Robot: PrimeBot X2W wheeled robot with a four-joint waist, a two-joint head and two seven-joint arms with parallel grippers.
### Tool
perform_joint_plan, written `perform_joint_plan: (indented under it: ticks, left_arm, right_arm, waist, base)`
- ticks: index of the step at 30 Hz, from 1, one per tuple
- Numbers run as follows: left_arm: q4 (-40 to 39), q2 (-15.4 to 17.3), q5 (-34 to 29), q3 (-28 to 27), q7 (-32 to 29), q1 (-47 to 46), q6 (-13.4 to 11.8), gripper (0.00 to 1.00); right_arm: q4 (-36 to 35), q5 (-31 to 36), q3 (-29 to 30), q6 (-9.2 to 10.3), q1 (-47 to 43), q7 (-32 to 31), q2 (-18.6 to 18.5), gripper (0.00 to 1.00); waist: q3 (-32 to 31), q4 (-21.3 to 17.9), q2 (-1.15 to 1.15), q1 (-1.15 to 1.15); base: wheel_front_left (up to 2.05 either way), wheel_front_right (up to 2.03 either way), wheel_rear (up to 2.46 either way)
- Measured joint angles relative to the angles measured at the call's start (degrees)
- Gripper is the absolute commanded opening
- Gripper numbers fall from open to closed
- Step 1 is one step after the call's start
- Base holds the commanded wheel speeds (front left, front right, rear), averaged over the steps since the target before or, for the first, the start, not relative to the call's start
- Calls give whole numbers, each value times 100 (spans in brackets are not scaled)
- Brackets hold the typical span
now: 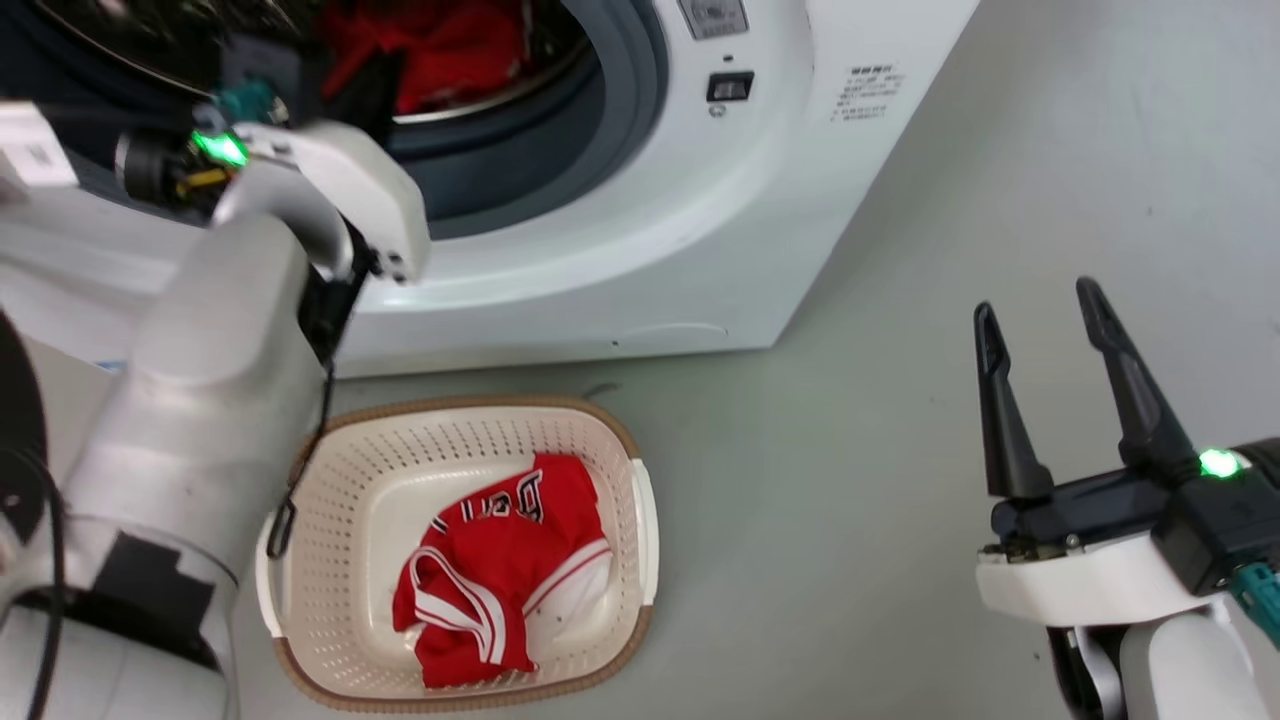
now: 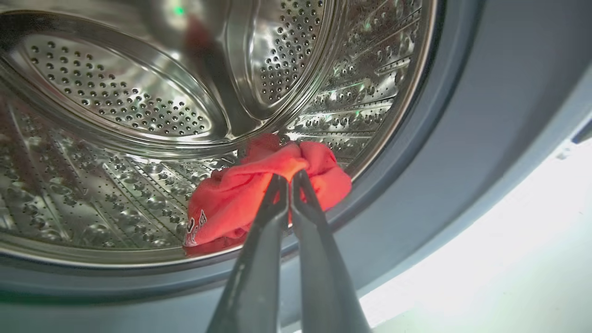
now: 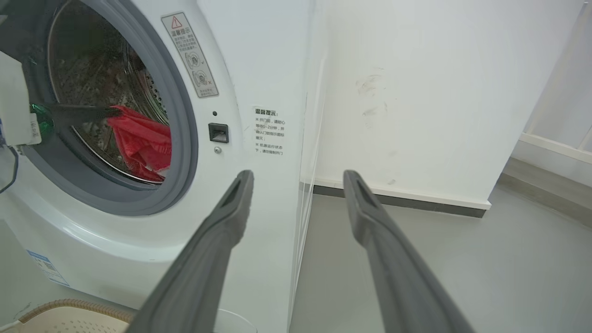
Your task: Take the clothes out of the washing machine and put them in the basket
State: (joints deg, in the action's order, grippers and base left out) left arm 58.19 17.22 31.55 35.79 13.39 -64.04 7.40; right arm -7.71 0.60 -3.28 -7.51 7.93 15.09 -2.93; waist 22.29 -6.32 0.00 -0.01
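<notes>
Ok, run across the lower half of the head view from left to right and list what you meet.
Left arm's pale forearm → basket, with the red jersey lying in it → bare grey floor → right gripper, fingers apart and pointing up.

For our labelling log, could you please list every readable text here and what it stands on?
"温馨提示": heading of the warning sticker on the washing machine, under a red triangle.
"温馨提示": heading of the printed notice beside it; smaller lines below unreadable.
Lettering on the jersey in the basket: folded, unreadable.
The blue label low on the machine: too small.
</notes>
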Motion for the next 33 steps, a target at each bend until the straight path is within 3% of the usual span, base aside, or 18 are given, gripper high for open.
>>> perform_joint_plan:
  ticks: [11, 33]
  left_arm:
    - [-1191, 131, -23, -69, 146, 948, -347, 0]
    - [-5386, 1290, -197, -246, -489, 2553, -1659, 0]
  right_arm:
    - [109, 86, -21, 0, -452, 0, 0, 100]
    - [238, 79, 8, 0, -1001, 0, 0, 100]
  waist:
    - [-806, 192, 0, 0]
    - [-1819, 441, 0, 1]
  base:
    - [0, 0, 0]
    - [0, 0, 0]
